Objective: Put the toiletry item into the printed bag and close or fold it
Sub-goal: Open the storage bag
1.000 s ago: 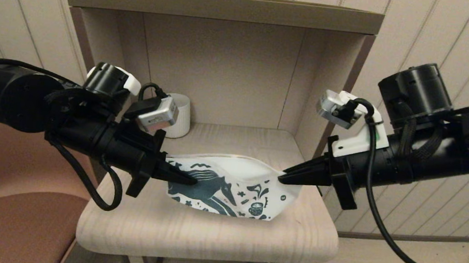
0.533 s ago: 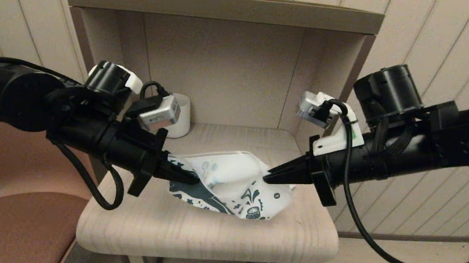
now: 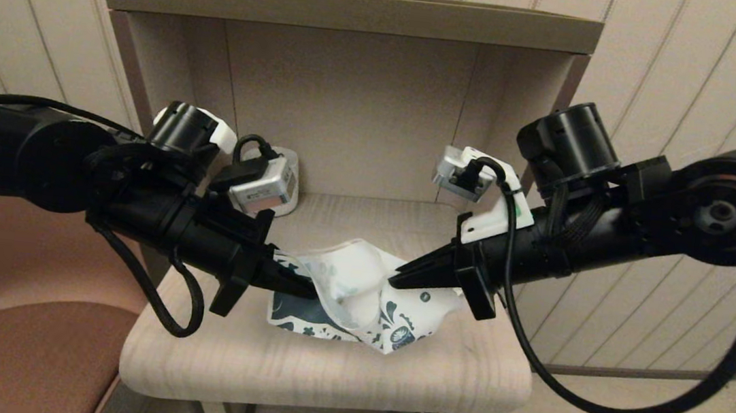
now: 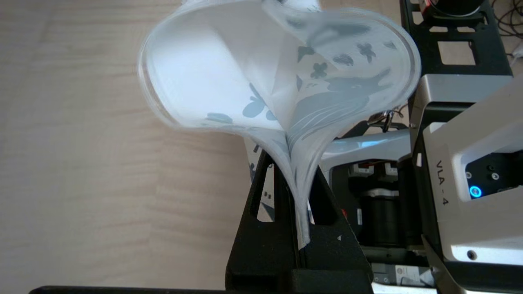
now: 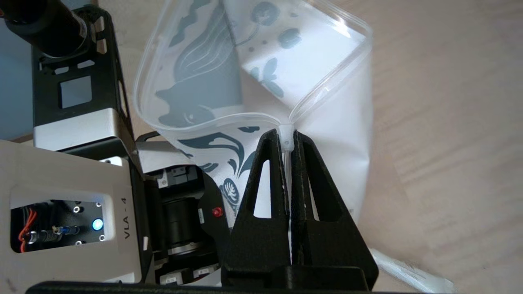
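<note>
Between the two sets of closed jaws the buckled bag (image 3: 359, 294) filled the gap. Bare tabletop (image 3: 296, 370) lay open below and in front of the jaws. Behind the left gripper (image 3: 313, 290), a mug (image 3: 289, 178) and the cabinet wall (image 3: 351, 109) blocked passage.

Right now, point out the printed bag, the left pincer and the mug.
printed bag (image 3: 422, 308): head view, printed front panel.
left pincer (image 3: 310, 289): head view, fingertips shut on the bag's edge.
mug (image 3: 291, 174): head view, visible ribbed side.
</note>
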You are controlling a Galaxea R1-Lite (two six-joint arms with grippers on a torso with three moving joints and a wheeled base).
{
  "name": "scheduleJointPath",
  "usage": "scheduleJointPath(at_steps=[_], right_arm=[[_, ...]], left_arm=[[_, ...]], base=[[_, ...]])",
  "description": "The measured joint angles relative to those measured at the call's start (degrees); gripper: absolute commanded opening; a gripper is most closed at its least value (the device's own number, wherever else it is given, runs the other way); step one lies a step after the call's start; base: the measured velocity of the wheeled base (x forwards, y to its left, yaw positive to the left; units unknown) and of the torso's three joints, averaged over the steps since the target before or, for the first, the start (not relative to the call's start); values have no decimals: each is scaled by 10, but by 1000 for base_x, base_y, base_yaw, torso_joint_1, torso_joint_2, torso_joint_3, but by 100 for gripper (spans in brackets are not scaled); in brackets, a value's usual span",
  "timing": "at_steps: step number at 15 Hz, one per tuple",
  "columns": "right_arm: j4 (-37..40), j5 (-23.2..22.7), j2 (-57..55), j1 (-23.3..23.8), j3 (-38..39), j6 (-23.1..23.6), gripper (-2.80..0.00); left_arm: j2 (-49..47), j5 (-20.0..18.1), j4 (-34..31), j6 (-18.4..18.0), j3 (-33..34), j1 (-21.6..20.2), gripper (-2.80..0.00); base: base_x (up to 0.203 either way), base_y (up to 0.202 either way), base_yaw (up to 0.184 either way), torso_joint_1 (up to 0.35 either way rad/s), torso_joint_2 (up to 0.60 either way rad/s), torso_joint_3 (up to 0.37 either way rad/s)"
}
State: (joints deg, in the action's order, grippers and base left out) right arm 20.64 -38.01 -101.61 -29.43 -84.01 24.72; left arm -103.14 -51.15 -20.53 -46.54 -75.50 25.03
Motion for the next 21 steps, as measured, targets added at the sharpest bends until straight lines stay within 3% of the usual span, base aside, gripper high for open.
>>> scheduleJointPath(at_steps=[7, 8, 9, 10, 21], right_arm=[[2, 1, 40, 35, 30, 0, -280], [-5, 1, 43, 34, 35, 0, 0], [-13, 1, 45, 33, 37, 0, -8], [-14, 1, 45, 32, 38, 0, -280], [-15, -1, 65, 56, 35, 0, -280]], left_arm=[[4, 2, 0, 0, 9, -2, -280], [5, 2, 0, 0, 9, -2, -280], [5, 2, 0, 0, 9, -1, -280], [5, 2, 0, 0, 10, -1, -280], [7, 3, 1, -1, 17, -4, -280]], base=[[0, 0, 0, 0, 0, 0], [0, 0, 0, 0, 0, 0], [0, 0, 0, 0, 0, 0], [0, 0, 0, 0, 0, 0], [0, 0, 0, 0, 0, 0]])
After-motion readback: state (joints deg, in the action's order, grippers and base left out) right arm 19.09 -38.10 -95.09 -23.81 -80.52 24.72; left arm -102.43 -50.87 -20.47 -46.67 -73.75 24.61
